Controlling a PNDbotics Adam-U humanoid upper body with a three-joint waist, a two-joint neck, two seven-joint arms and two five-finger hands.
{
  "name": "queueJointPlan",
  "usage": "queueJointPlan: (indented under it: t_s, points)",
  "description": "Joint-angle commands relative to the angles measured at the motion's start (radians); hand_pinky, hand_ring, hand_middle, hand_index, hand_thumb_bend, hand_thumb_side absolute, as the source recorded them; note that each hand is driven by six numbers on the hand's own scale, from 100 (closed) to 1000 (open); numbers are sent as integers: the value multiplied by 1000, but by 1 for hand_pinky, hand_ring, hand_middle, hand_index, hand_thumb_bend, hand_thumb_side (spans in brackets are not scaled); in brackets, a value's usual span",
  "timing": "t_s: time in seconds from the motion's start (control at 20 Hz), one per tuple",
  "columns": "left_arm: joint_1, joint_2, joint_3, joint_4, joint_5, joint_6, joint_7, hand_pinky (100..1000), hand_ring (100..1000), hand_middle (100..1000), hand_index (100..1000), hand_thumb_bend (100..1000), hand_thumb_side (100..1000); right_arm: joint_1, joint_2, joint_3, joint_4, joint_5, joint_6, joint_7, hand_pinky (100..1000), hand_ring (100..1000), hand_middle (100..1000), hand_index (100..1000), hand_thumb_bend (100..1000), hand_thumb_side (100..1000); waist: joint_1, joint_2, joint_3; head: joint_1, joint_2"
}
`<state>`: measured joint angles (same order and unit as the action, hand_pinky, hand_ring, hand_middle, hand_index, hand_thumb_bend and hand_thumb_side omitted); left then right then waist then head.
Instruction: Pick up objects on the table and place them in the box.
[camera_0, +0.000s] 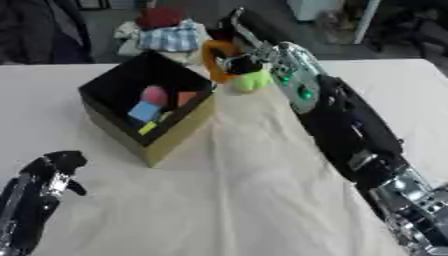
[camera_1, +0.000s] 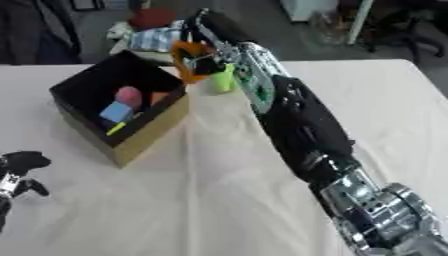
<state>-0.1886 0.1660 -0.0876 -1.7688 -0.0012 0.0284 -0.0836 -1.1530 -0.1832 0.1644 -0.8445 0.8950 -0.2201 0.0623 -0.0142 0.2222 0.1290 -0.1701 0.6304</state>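
1. The right hand (camera_0: 241, 62) reaches across the table (camera_0: 262, 200) to 12 o'clock, fingers curled around an orange ring (camera_0: 213, 57).
2. A yellow-green object (camera_0: 251, 81) sits just below that hand.
3. The box (camera_0: 171, 135), at 10 o'clock, holds pink, blue, orange and yellow pieces.
4. The left hand (camera_0: 57, 167) hovers at 8 o'clock, fingers relaxed, holding nothing.

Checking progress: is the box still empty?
No, the box already holds a blue block, a pink piece and a red piece.
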Motion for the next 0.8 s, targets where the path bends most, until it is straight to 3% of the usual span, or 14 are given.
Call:
queueJointPlan:
  t_s: [0.05,0.1,0.15,0.2,0.4,0.6,0.8]
  points:
    - [-15,12,-7,-11,2,-2,-10,433,751,620,698,363,626,-30,19,-22,23,36,1,-31,717,632,477,565,100,100,6,-14,11,-15,-17]
    - [-17,11,-8,-11,2,-2,-12,433,751,620,698,363,626,-30,28,-26,31,41,0,-43,726,666,541,645,100,108,7,-12,16,-18,-18]
    - [-18,11,-9,-12,3,-2,-13,433,751,620,698,363,626,-29,36,-26,37,45,-5,-54,734,688,582,688,100,174,8,-11,20,-21,-19]
    - [-19,10,-9,-12,3,-2,-13,433,751,620,698,362,626,-28,43,-24,39,49,-11,-61,755,741,690,802,128,297,9,-10,22,-22,-19]
    - [-20,8,-11,-12,3,-2,-15,434,750,620,698,362,627,-22,60,0,13,51,-40,-67,807,822,835,930,284,480,12,-5,23,-23,-20]
    - [-20,6,-9,-13,2,-2,-14,434,750,620,698,362,628,-15,54,17,-38,-2,-55,-33,830,850,875,946,284,517,13,-1,21,-19,-22]
    - [-17,8,-3,-13,0,-2,-9,434,750,620,698,362,628,-17,8,4,-75,-77,-10,-20,828,846,867,942,259,498,12,0,8,-10,-21]
